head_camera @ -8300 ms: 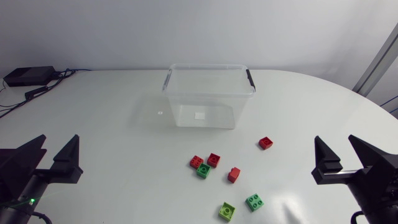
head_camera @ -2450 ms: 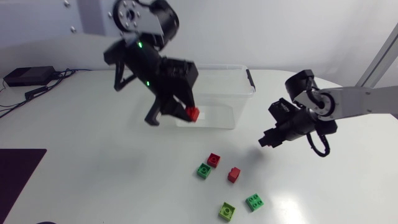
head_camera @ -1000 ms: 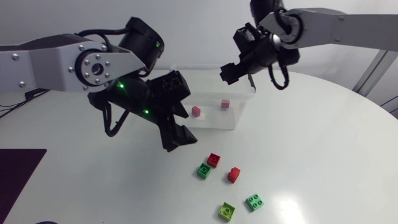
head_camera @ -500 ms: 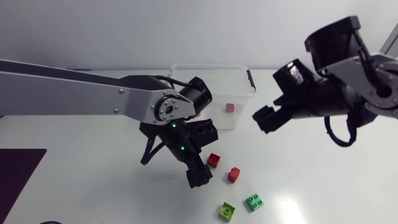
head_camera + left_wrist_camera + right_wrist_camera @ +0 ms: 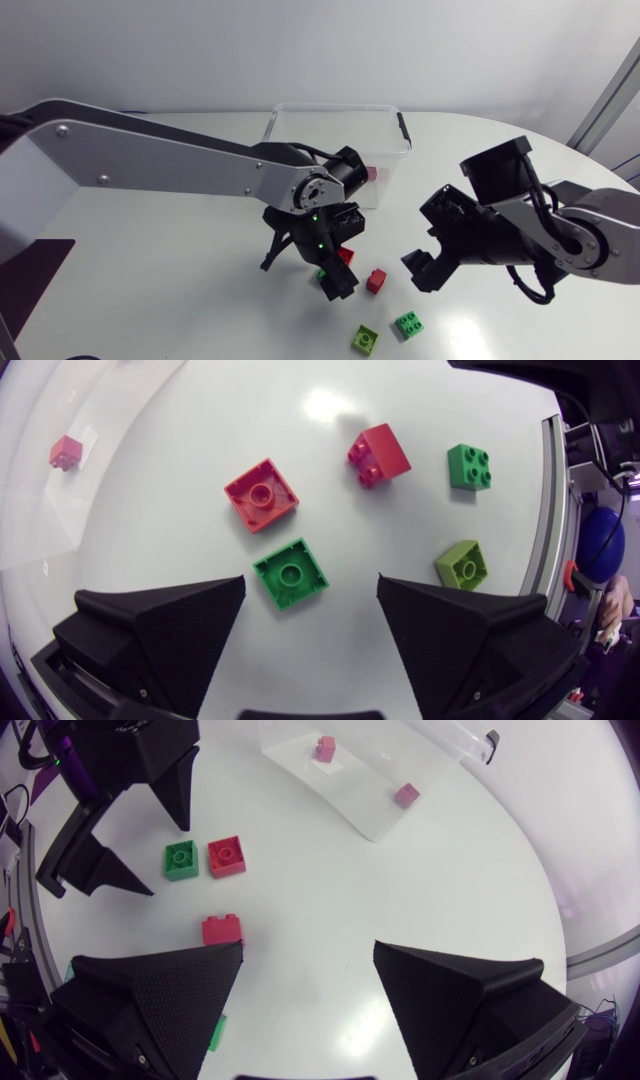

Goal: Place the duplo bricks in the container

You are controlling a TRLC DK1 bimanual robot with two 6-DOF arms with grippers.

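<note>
In the head view's centre, the left gripper [image 5: 310, 588] hovers with fingers spread over a green brick [image 5: 290, 572] on the surface [image 5: 150, 200]. The right gripper [image 5: 308, 960], centre right, is spread and empty. Two red bricks [image 5: 324, 747] lie in the container [image 5: 335, 106], upper centre.

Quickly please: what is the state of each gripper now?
Left gripper: open, green brick between its fingers, not gripped.
Right gripper: open, holding nothing.

Head view: left claw [image 5: 311, 582] covers most of green brick [image 5: 290, 572]; left arm [image 5: 150, 160] hides container [image 5: 390, 125] front corner.
</note>
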